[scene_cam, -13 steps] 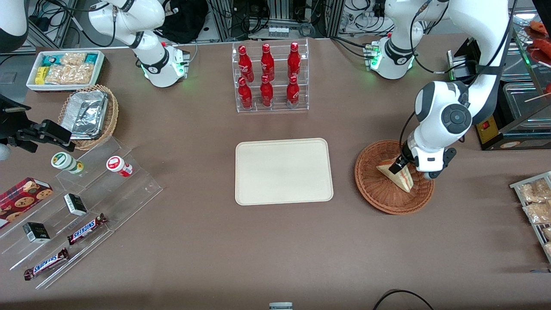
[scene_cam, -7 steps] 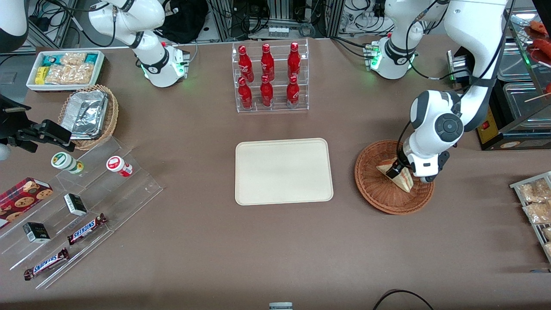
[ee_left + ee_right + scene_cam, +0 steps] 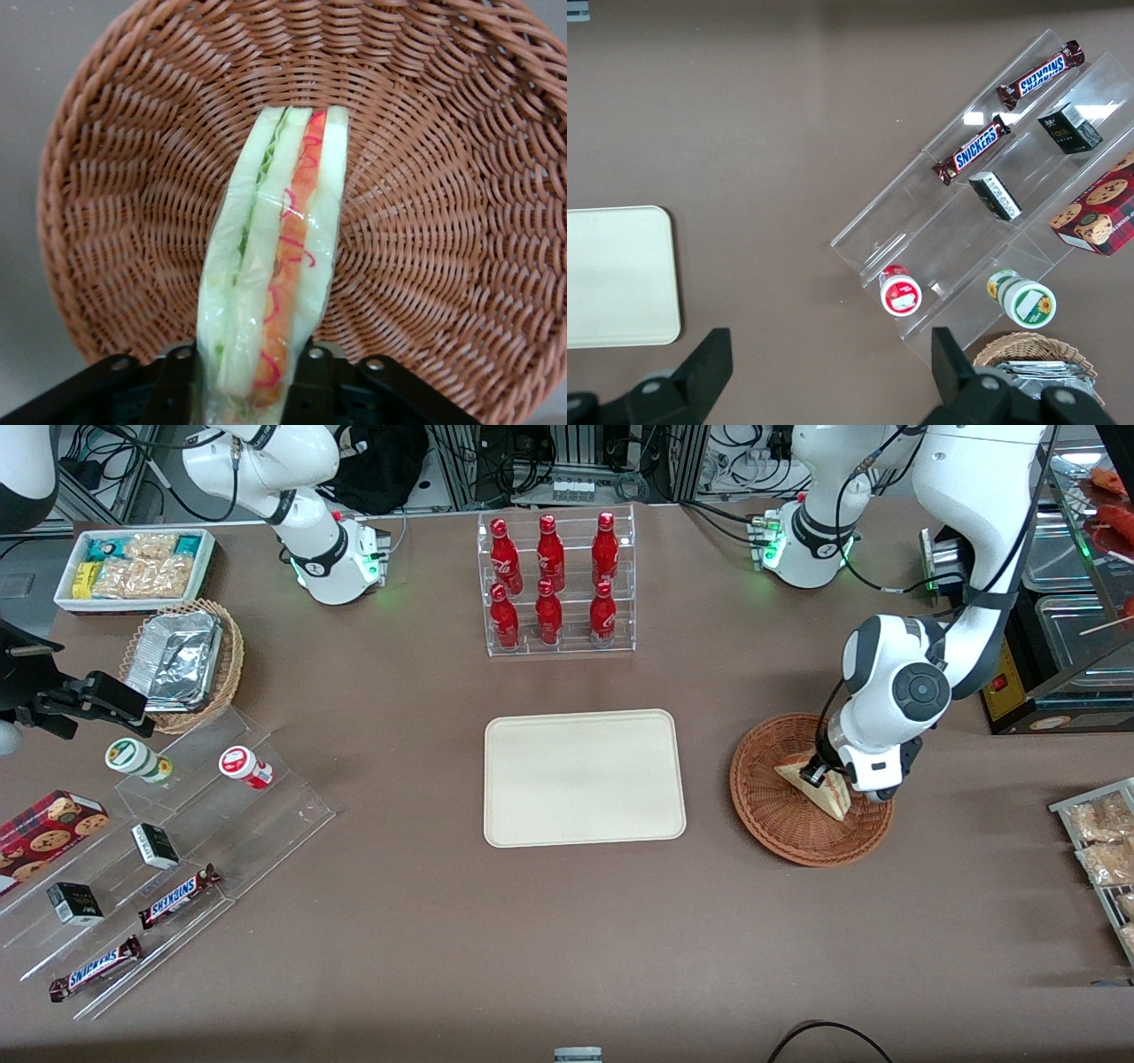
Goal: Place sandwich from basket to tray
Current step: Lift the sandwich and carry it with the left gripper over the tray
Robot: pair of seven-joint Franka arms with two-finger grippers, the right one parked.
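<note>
The sandwich point(image 3: 275, 266) is clamped between the fingers point(image 3: 174, 382) of the gripper point(image 3: 817, 772), down inside the basket point(image 3: 780, 815) at the working arm's end; the tray point(image 3: 585, 777) is seen well apart beside it, bare

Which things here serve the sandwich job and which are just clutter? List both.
Job: sandwich lying in the basket; tool down in the basket, fingers astride the sandwich; tray, bare.
Clutter: red bottles, Snickers bars, foil containers, cookie box.
</note>
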